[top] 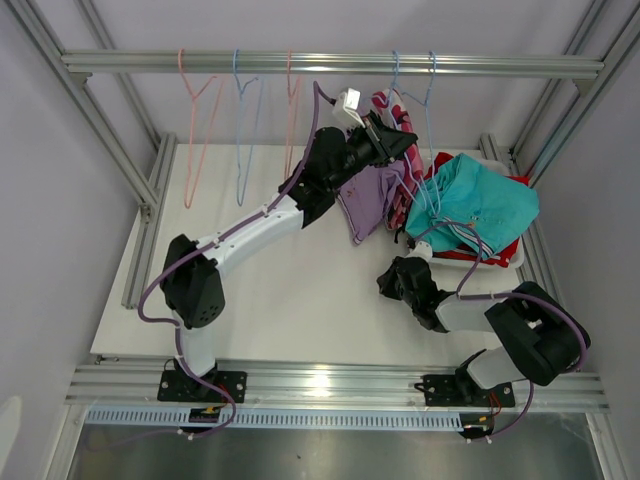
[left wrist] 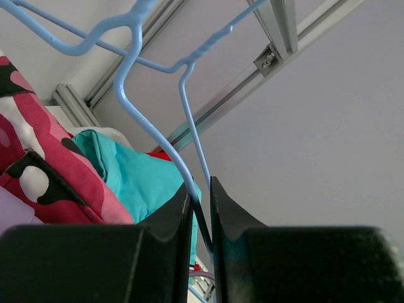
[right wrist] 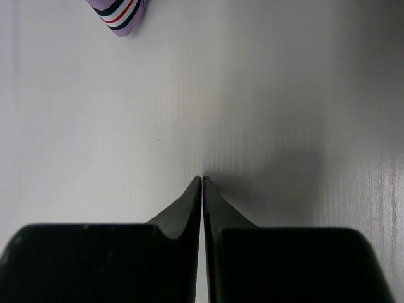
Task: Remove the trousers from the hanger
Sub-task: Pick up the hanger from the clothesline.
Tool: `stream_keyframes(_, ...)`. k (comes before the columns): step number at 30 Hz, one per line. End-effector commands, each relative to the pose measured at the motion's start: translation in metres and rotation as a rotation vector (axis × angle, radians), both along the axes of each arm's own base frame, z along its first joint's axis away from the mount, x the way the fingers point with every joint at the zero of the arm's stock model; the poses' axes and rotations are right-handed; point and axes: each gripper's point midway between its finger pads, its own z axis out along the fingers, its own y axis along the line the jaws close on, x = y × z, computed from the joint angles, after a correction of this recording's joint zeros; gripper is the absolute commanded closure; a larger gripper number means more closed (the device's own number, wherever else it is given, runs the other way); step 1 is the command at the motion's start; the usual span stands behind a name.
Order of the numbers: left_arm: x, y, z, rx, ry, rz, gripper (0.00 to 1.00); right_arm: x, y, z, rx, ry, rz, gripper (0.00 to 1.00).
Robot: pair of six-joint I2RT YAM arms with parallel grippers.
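Note:
My left gripper [top: 405, 143] [left wrist: 201, 186] is raised by the rail, shut on the wire of a blue hanger [left wrist: 126, 95] [top: 430, 90]; the wire runs between its narrow jaws. Just left of it hang the pink camouflage trousers [left wrist: 44, 158] [top: 395, 108]. The lilac trousers [top: 368, 195] spread below the left wrist; whether they hang or lie I cannot tell. Teal trousers [top: 475, 200] [left wrist: 139, 177] are heaped on red trousers [top: 500, 250] at the right. My right gripper [top: 393, 283] [right wrist: 202, 178] is shut and empty, low over the white table.
A white tray [top: 490, 160] holds the teal and red heap. Three bare hangers, pink [top: 190, 130], blue [top: 243, 130] and pink [top: 290, 110], hang on the rail [top: 140, 62] at the left. A striped lilac cloth edge [right wrist: 120, 12] lies ahead of the right gripper.

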Motion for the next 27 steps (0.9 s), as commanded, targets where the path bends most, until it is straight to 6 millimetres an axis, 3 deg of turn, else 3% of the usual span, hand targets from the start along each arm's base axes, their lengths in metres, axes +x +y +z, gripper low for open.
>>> stream_keyframes(1, -0.018, 0.023, 0.073, -0.122, -0.164, 0.018, 0.88, -0.014, -0.019, -0.026, -0.064, 0.082, -0.027, 0.95)
stream_keyframes(6, -0.028, 0.036, 0.100, -0.127, -0.221, 0.035, 0.99, -0.014, -0.018, -0.026, -0.060, 0.080, -0.027, 0.94)
stream_keyframes(20, -0.068, 0.072, 0.168, -0.189, -0.342, 0.034, 0.99, -0.016, -0.017, -0.028, -0.053, 0.084, -0.021, 0.96)
stream_keyframes(25, -0.087, 0.082, 0.171, -0.170, -0.352, 0.009, 0.99, -0.017, -0.018, -0.025, -0.049, 0.079, -0.022, 0.96)
stream_keyframes(26, -0.087, 0.081, 0.158, -0.147, -0.336, 0.005, 0.99, -0.017, -0.018, -0.024, -0.047, 0.073, -0.023, 0.96)
stream_keyframes(27, -0.097, 0.091, 0.168, -0.149, -0.362, 0.016, 0.99, -0.017, -0.018, -0.024, -0.046, 0.073, -0.022, 0.96)
